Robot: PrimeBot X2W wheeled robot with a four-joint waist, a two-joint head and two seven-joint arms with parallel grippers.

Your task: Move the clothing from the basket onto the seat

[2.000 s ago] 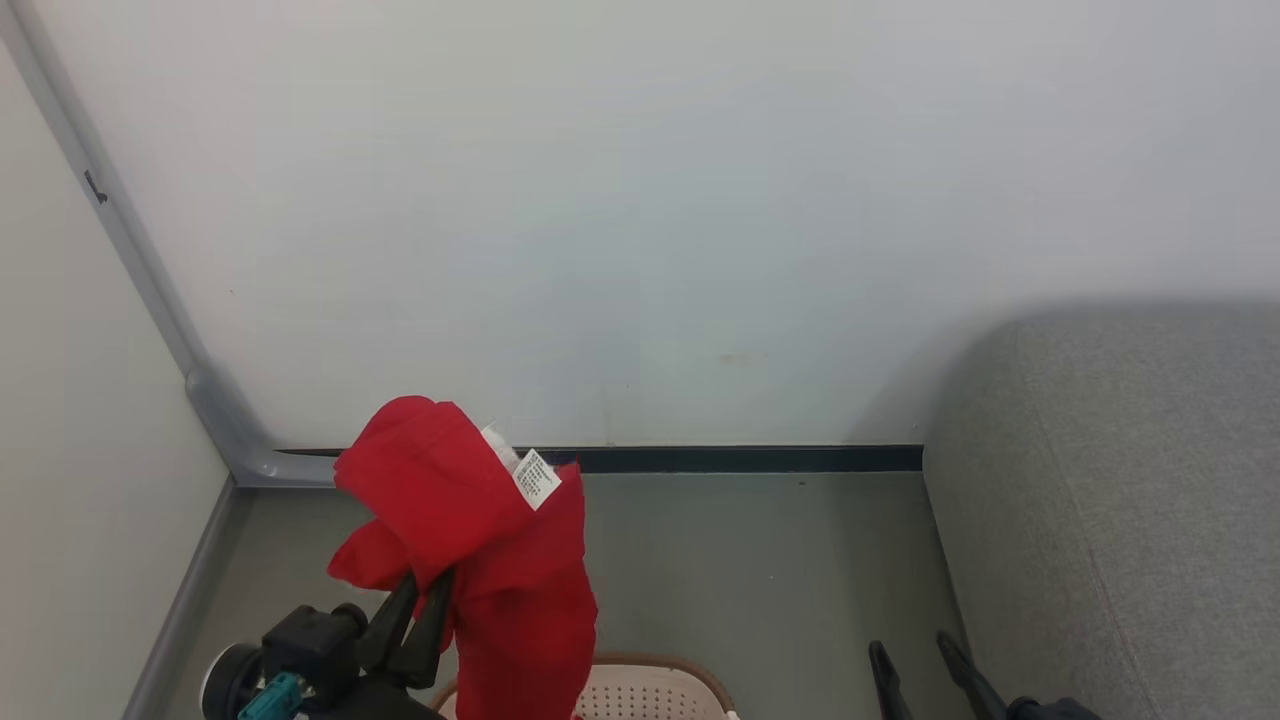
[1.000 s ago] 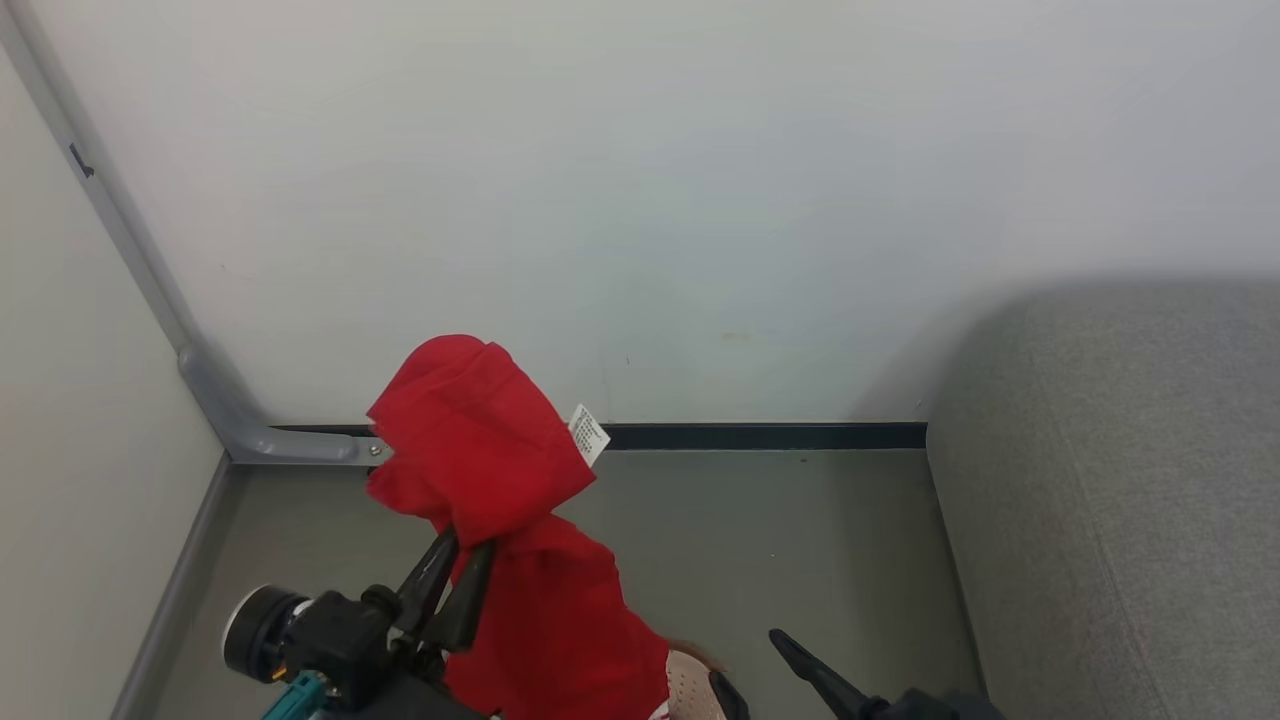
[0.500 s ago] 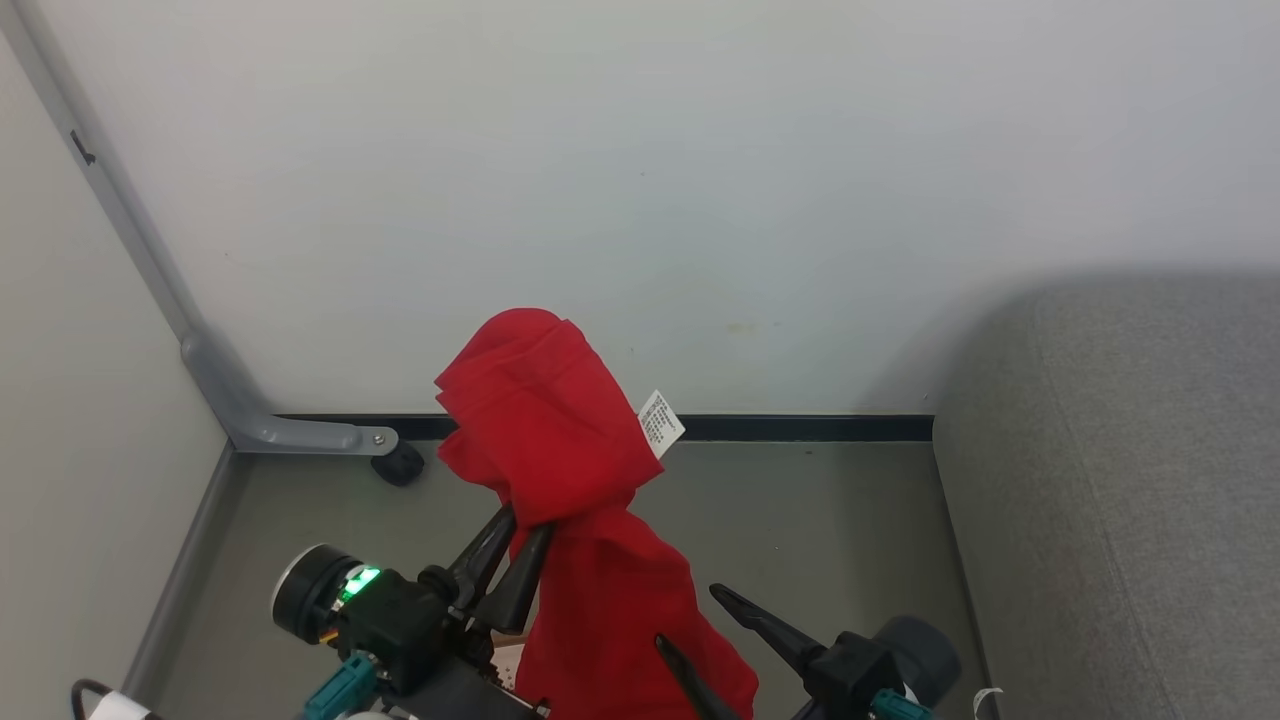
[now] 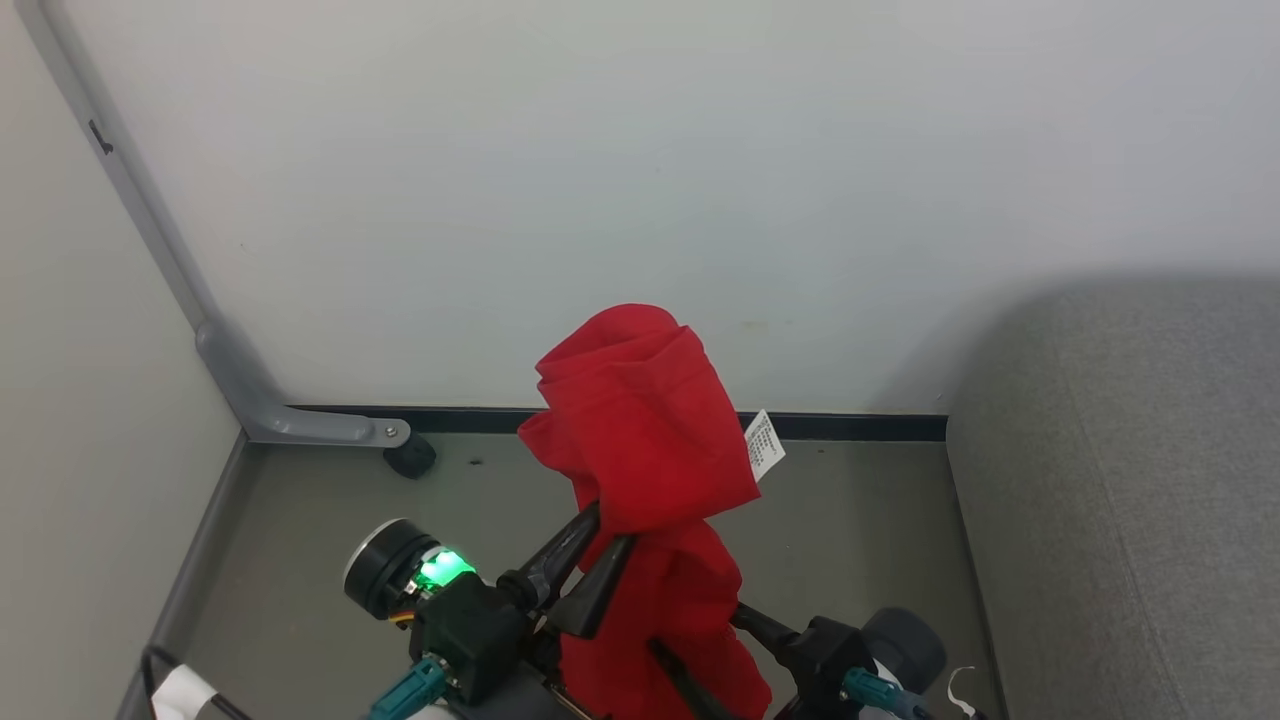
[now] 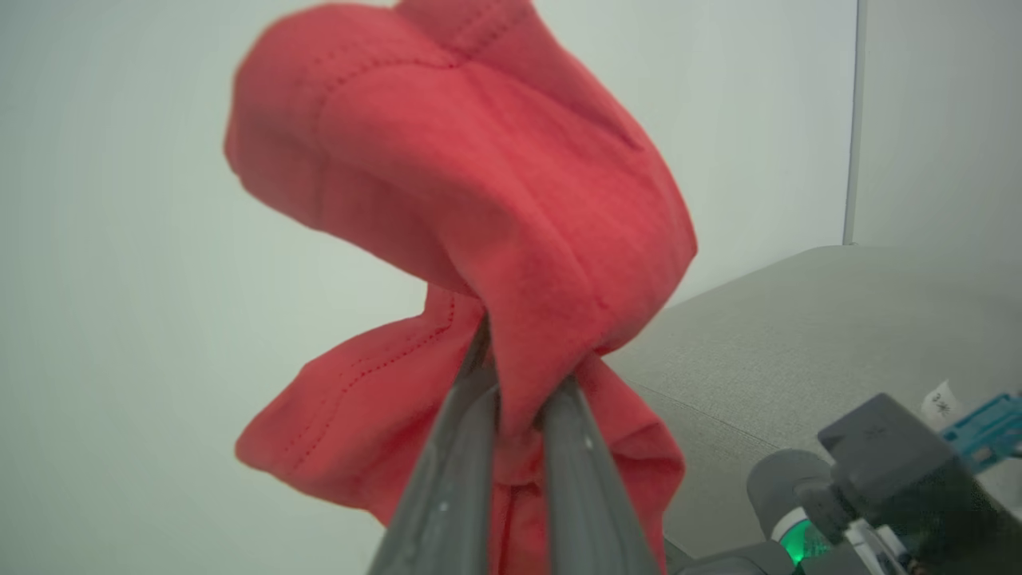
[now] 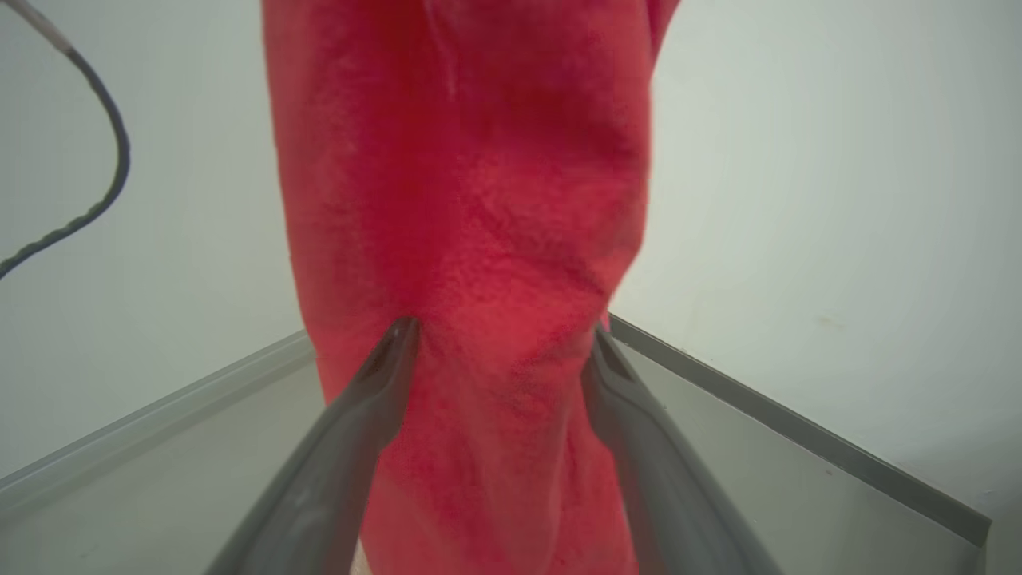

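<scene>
The right fingers (image 6: 343, 447) now straddle the clothing (image 4: 640, 430).

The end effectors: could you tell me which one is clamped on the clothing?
The left end effector: it pinches the clothing, while the right end effector stands open around it.

Soft, matt red knit cloth with stitched seams forms the clothing (image 4: 640, 420), its tag (image 4: 764, 445) white and paper-like; the seat (image 4: 1120, 500) is coarse-woven matt grey fabric, the floor (image 4: 850, 530) smooth.
</scene>
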